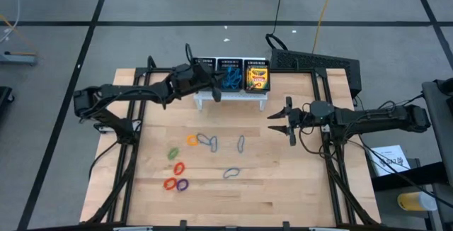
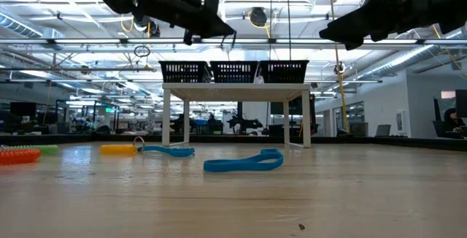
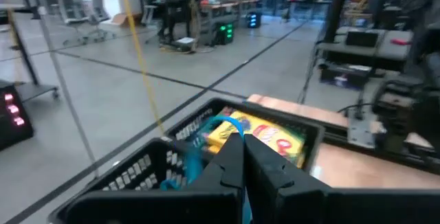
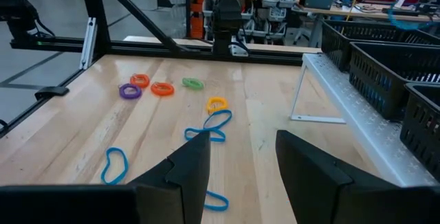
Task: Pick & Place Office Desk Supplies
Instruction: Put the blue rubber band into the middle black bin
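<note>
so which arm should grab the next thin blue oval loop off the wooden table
Probably the right. The right gripper hangs open over bare wood, close to the thin blue oval loop. The left gripper is shut, up at the black mesh organiser on its white stand, farther from the loops.

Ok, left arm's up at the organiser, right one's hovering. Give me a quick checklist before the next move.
1. Left gripper over the mesh organiser, fingers together: ok.
2. Left gripper holding a blue loop: ok.
3. Crayon boxes in the end compartment: ok.
4. Right gripper open, apart from everything: ok.
5. Blue loops and the orange loop lying on the table, not yet sorted: not ok.
</note>
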Action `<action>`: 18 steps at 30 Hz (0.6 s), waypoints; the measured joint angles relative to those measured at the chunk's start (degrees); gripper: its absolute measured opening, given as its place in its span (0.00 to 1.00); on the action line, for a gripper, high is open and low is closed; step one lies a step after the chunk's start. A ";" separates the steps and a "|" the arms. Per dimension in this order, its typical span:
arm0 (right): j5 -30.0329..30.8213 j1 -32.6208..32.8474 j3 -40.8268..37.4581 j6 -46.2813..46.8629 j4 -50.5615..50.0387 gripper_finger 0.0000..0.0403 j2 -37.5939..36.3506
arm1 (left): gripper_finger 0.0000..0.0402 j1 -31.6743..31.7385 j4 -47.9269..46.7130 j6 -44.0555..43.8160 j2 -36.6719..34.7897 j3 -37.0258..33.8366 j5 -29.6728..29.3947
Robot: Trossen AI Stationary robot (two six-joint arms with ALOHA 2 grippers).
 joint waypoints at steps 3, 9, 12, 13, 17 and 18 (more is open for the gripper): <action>0.00 0.02 0.00 0.00 0.00 0.38 0.00 | 0.01 0.04 -0.15 -0.07 0.45 0.00 -1.10; 0.00 0.02 0.00 0.00 0.00 0.38 0.00 | 0.01 -0.07 -0.41 -0.11 0.41 0.00 -1.10; 0.00 0.02 0.00 0.00 0.00 0.38 0.00 | 0.01 -0.07 -0.34 -0.21 0.53 -0.01 -1.11; 0.00 0.02 0.00 0.00 0.00 0.38 0.00 | 0.02 -0.07 -0.03 -0.22 0.73 -0.01 -1.10; 0.00 0.02 0.00 0.00 0.02 0.38 0.00 | 0.07 -0.07 0.17 -0.59 0.91 -0.02 -1.19; 0.00 0.02 0.00 0.00 0.00 0.38 0.00 | 0.07 -0.07 0.72 -0.59 1.09 -0.02 -1.40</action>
